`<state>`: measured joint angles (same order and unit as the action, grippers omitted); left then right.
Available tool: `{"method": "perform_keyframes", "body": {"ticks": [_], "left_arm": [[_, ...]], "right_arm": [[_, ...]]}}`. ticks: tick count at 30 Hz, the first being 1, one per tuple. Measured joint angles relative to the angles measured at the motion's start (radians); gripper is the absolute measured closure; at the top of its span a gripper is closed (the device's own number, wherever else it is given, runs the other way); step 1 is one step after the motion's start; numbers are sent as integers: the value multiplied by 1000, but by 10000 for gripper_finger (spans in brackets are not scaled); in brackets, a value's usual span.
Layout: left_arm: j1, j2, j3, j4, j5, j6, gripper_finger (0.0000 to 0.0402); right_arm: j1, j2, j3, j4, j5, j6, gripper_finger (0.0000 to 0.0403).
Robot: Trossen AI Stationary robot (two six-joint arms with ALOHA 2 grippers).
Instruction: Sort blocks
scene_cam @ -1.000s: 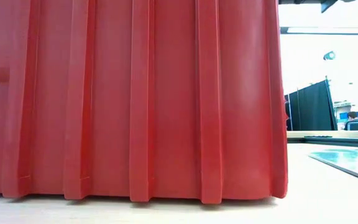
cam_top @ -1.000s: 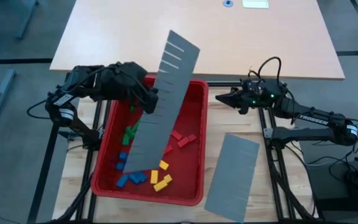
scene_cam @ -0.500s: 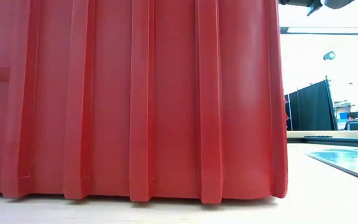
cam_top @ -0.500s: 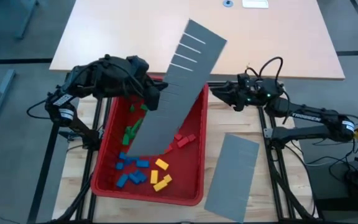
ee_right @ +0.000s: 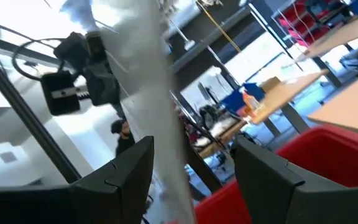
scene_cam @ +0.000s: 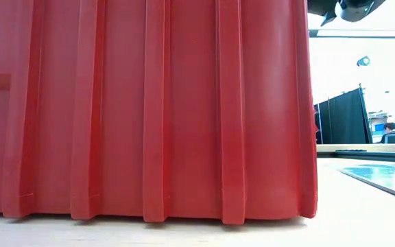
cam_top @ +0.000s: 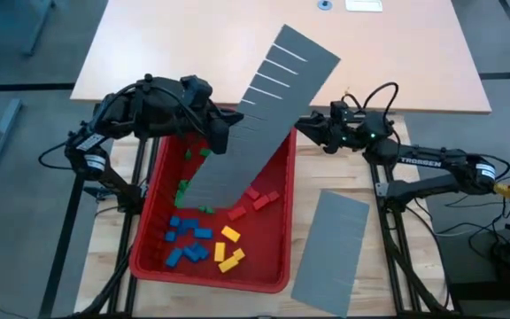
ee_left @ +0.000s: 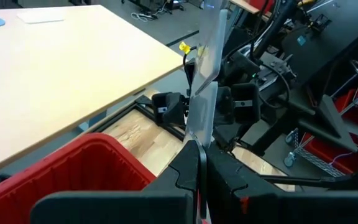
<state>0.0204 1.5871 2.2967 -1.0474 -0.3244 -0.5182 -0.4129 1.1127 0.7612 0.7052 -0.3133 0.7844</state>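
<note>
— While tilted above the red bin (cam_top: 153, 257): left gripper (cam_top: 222, 142) clamped tight on the grey slotted panel (cam_top: 255, 115)'s lower left edge.
— And right of the bin's far corner?
— Right gripper (cam_top: 301, 127), fingers spread apart astride the panel's other edge.
— Blocks (cam_top: 206, 235)?
— Loose on the bin floor, sorted roughly by colour. Second grey panel (cam_top: 330, 252) flat on the table, right of the bin.
</note>
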Motion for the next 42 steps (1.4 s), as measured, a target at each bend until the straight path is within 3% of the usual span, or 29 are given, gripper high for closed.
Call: {"method": "perform_keyframes", "body": {"ticks": [11,19,26,35,42], "left_arm": [[2,75,-2,19,40,-3,401],[5,95,-2,19,68,-3,401],[8,89,-2,19,74,1,401],[8,101,-3,66,133,10,401],[9,130,1,171,211,17,401]], "right_arm": [[0,29,0,108,0,17,242],[0,27,1,125,-61,19,392],[0,4,1,119,-63,66,401],[-17,-118,12,79,-36,131,403],[-19,-169,196,-254,-43,37,403]]}}
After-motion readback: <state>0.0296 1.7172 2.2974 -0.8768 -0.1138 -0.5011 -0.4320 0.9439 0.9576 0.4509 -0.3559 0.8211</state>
